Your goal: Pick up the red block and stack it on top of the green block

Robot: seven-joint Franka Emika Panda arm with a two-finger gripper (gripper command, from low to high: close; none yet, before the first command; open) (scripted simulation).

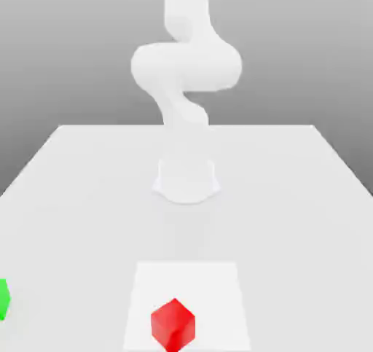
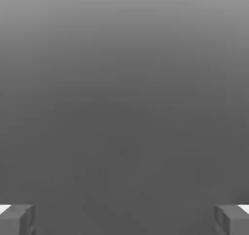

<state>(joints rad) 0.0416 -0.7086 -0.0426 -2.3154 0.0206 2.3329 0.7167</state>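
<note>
Place: a simulated robot test area, a bare tabletop scene in plain grays and whites.
Table (image 1: 291, 219): pale and smooth, spreading across the lower part of the exterior view, its far edge near mid-frame.
Arm: my own white arm (image 1: 186, 66), its base (image 1: 186, 183) standing on the tabletop at center.
Panel: a white square (image 1: 218, 292) at bottom center, beneath a plain red cube (image 1: 173, 326).
Backdrop: flat gray shading across the upper frame.
</note>
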